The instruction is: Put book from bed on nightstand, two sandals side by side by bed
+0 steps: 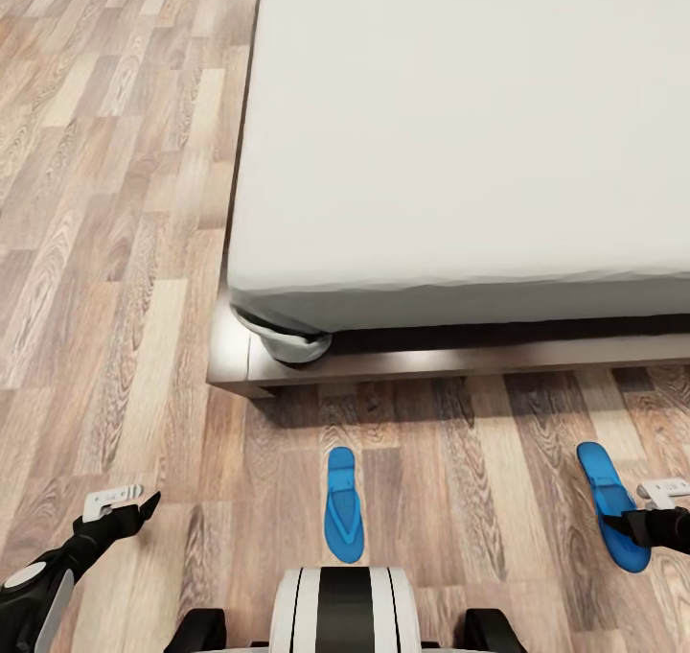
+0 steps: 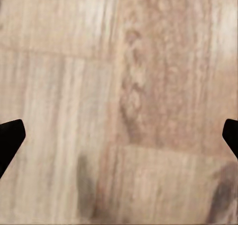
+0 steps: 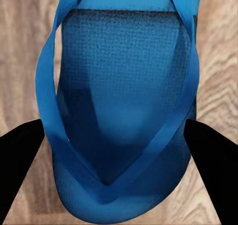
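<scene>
Wooden planks of the bedroom floor (image 1: 125, 250) lie everywhere around the robot, with the bed (image 1: 460, 135) at twelve o'clock from it. The right claw (image 3: 116, 150) is closed on one sandal (image 3: 119, 111) and holds it, its two dark fingers (image 3: 210, 150) standing at both sides of the sole, with the tips right against the edges. From the head view this sandal (image 1: 606, 519) lies at about four o'clock, partly under the right claw (image 1: 661, 509). The other sandal (image 1: 342, 505) rests at six o'clock, well apart from the first, both near the dark platform of the bed. The left claw (image 1: 120, 511) waits released at eight o'clock over bare floor, its tips wide at the picture edges in the wrist view.

I judge that the sandal is light and thin, made of soft foam that bends easily, so it may flop when it is lifted. The straps (image 3: 47, 86) are flexible and could slip. Staying closed across the sole at its middle, where both edges are held, seems the safest hold.
</scene>
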You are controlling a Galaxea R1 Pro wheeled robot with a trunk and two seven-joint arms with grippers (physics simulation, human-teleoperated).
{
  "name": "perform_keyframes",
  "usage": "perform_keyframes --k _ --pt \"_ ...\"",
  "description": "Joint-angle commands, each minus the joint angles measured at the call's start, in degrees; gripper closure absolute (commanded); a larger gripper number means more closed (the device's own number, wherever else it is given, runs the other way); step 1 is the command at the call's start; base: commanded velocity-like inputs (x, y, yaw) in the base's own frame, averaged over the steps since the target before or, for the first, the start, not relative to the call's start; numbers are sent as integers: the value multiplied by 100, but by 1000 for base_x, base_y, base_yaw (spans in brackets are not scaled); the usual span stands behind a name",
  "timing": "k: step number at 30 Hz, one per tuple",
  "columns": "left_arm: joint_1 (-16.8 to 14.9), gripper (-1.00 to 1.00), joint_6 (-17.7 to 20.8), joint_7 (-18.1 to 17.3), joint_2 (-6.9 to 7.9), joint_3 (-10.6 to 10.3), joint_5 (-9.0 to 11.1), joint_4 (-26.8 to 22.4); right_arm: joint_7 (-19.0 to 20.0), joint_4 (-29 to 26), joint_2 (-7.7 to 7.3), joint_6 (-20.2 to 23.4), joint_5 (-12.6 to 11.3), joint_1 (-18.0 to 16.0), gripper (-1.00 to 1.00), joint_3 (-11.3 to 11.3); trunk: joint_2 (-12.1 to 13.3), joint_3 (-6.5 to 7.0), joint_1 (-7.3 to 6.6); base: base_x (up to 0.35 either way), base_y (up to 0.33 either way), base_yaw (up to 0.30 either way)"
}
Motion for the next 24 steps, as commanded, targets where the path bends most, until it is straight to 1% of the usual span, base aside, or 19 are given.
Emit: perform_keyframes --k 1,24 --pt "-2 -100 42 -38 -3 19 0 -6 -3 -5 -6 25 -38 -7 100 22 -2 -3 -1 0 224 0" --pt "-2 -100 42 -37 -3 19 0 -5 -10 -5 -4 23 -38 -7 100 28 -2 -3 -1 0 224 0"
